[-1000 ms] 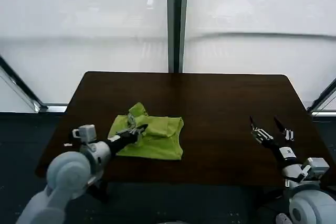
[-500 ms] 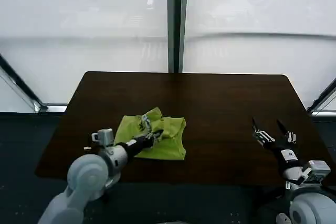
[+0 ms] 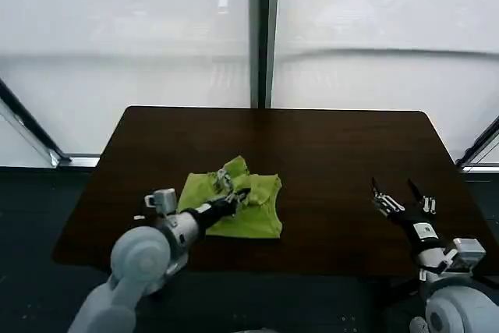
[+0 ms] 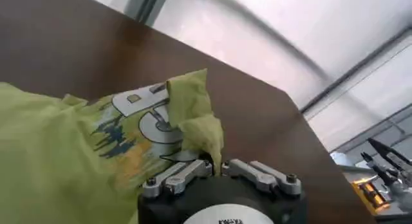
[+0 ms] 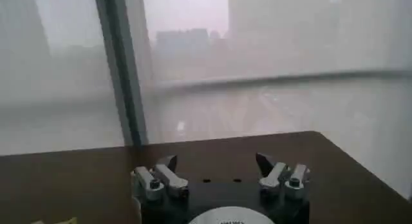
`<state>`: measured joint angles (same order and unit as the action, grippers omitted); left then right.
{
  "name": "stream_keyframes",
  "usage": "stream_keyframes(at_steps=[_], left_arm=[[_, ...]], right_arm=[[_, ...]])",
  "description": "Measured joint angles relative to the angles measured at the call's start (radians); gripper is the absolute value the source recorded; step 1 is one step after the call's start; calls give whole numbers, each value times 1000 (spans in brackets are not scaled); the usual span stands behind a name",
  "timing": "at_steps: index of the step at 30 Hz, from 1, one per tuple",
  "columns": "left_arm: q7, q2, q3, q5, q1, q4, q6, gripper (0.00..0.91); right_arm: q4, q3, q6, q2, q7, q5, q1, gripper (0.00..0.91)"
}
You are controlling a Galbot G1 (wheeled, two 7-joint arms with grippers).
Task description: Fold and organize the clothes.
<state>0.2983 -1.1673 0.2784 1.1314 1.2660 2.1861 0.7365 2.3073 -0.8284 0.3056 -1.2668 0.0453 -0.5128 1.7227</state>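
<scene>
Carried farther toward the right and slightly away from the robot compared with a second ago: the left end effector (image 3: pixel 236 194), clamped on a bunched fold of the lime-green T-shirt (image 3: pixel 238 206), dragging that pinched edge across the garment's own body. Raised into a small peak near the far edge now, where earlier it stood at the shirt's left corner. Seen from the left wrist, a twist of green fabric (image 4: pixel 196 119) pinched between the closed fingers (image 4: pixel 172 178), with a printed graphic (image 4: pixel 138 119) exposed on the cloth beyond. Lying crumpled on the near-left part of the dark brown surface (image 3: pixel 327 154), roughly halved but uneven. Judged as mid-fold, a side being brought over, not yet released or smoothed. Parked near the surface's right front, well apart from the shirt: the right end effector (image 3: pixel 400 196), fingers spread and empty.
</scene>
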Motion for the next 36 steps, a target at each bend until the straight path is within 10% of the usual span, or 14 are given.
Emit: stream_keyframes(at_steps=[17, 18, 36], left_arm=[[-51, -34, -28, -56, 21, -20, 0, 0], [-52, -41, -34, -66, 20, -29, 0, 878], [-93, -153, -116, -199, 56, -21, 0, 878]], right_arm=[[0, 0, 1, -1, 1, 7, 0, 878], [-1, 0, 1, -2, 1, 7, 0, 878], [-49, 156, 17, 101, -46, 85, -75, 878]])
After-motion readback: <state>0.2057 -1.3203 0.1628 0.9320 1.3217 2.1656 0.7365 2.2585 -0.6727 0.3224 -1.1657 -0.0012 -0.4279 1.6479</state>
